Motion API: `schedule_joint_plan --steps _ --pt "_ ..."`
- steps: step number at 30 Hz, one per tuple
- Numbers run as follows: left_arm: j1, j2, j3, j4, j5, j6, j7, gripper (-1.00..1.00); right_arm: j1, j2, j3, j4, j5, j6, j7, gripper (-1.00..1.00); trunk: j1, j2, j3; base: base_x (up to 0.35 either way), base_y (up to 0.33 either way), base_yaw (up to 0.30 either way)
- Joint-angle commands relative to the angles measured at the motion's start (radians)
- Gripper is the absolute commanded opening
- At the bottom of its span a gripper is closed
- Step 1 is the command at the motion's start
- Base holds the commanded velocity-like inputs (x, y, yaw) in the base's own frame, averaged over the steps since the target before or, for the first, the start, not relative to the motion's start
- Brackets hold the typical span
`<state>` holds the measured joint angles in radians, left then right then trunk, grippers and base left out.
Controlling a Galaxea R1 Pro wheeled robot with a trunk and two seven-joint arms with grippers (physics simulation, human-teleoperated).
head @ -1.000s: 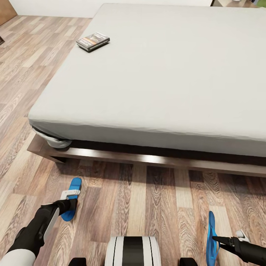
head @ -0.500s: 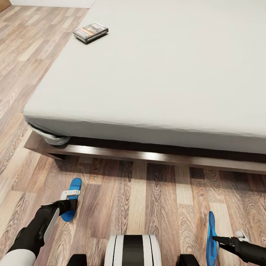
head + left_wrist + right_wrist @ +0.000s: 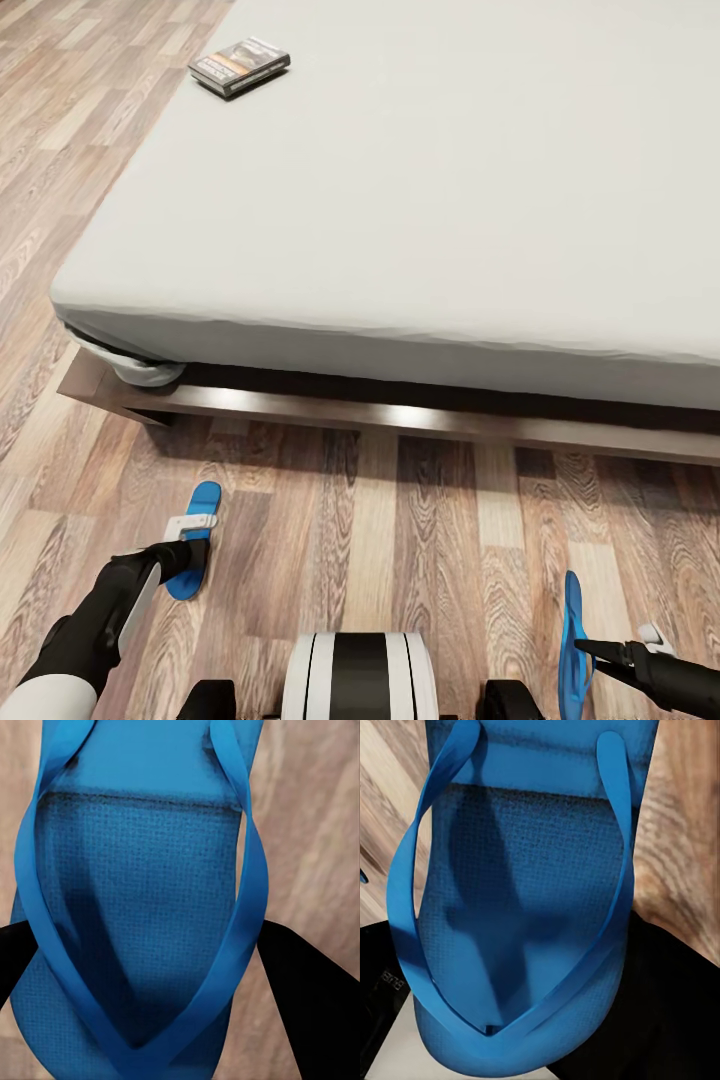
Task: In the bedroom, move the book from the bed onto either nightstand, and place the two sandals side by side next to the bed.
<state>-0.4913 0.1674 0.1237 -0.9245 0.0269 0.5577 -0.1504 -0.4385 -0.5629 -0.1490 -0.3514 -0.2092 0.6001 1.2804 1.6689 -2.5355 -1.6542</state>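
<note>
Both arms low and forward, each hand closed on a sandal

The left arm reaches forward at the near left, its black forearm angled up toward the left hand (image 3: 188,545), whose fingers (image 3: 307,997) clamp a blue sandal (image 3: 193,538) lying roughly flat. The right arm enters from the near right edge, pointing left; the right hand (image 3: 590,655) pinches the other sandal (image 3: 571,645), held on edge. The white and black trunk (image 3: 358,675) sits near, between the arms.
</note>
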Motion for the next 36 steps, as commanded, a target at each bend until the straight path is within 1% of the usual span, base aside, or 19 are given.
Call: schedule_joint_plan --steps 1,25,26,36 --pt "0.0 0.0 0.002 -0.001 0.002 0.006 -0.004 -1.0 0.0 0.0 -0.001 0.0 -0.003 0.009 0.002 -1.0 0.0 0.0 -0.001 0.0 0.0 0.0" --pt "-0.001 0.0 0.002 -0.002 0.002 0.007 -0.005 -1.0 0.0 0.0 -0.001 0.0 -0.003 0.009 0.002 -1.0 0.0 0.0 -0.001 0.0 0.0 0.0" --pt "-0.001 0.0 0.002 -0.002 0.002 0.007 -0.005 -1.0 0.0 0.0 -0.001 0.0 -0.003 0.009 0.002 -1.0 0.0 0.0 -0.004 0.0 0.0 0.0" --pt "-0.001 0.0 0.002 -0.002 0.002 0.007 -0.004 -1.0 0.0 0.0 -0.001 0.0 -0.003 0.009 0.002 -1.0 0.0 0.0 -0.004 0.0 0.0 0.0"
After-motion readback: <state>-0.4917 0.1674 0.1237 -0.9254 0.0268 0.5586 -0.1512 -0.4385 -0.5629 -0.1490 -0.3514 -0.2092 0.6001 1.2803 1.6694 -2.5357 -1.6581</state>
